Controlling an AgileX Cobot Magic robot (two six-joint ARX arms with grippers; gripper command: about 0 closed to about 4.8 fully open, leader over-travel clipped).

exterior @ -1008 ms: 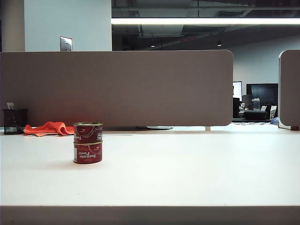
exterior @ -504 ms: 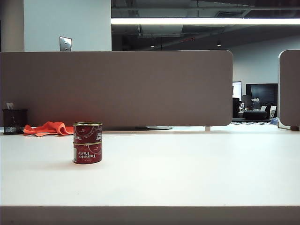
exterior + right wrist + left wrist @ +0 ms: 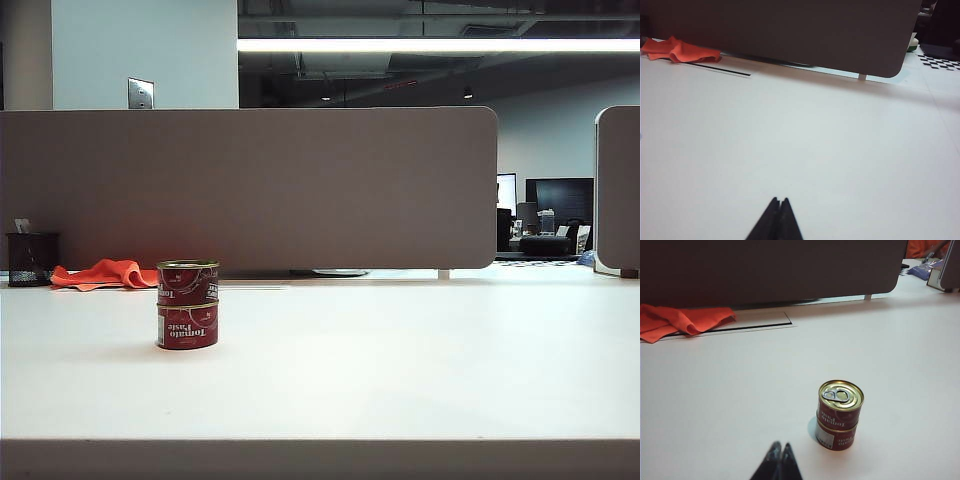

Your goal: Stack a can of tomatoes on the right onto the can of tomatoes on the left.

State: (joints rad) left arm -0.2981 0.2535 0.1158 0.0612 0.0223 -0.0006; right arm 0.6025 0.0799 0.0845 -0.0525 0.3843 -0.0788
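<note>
Status: the stacking step reads as complete. The upper red cylindrical tomato-paste can with the gold pull-tab lid point(image 3: 187, 282) sits on top of the lower red tomato-paste can with the white lettered label point(image 3: 187, 326), and the two stand as one upright column on the white tabletop point(image 3: 400, 360). In the exterior view the column stands toward the left side of the tabletop, nearer the near edge than the far edge. The two rims look aligned — I see no overhang or tilt from either the exterior view or my left wrist view, where the upper can point(image 3: 840, 404) covers the lower can point(image 3: 836, 437) squarely.

Gripper condition:
- My left gripper point(image 3: 779, 460) has its jaws pressed together, with nothing between them. It hangs above bare tabletop, near the stack but apart from it.
- My right gripper point(image 3: 778, 216) is likewise clenched on nothing, over bare tabletop with no can in its view.

Neither arm appears in the exterior view — both are clear of the stack.

Surroundings: a crumpled orange cloth point(image 3: 103, 273) lies along the far edge at the left, beside a black mesh pen cup point(image 3: 31, 258) in the far-left corner, both in front of the grey partition panel point(image 3: 250, 185). Neither touches the cans.

Remaining work, in my judgement: none on the cans themselves. No loose can shows on the right side of the tabletop.
</note>
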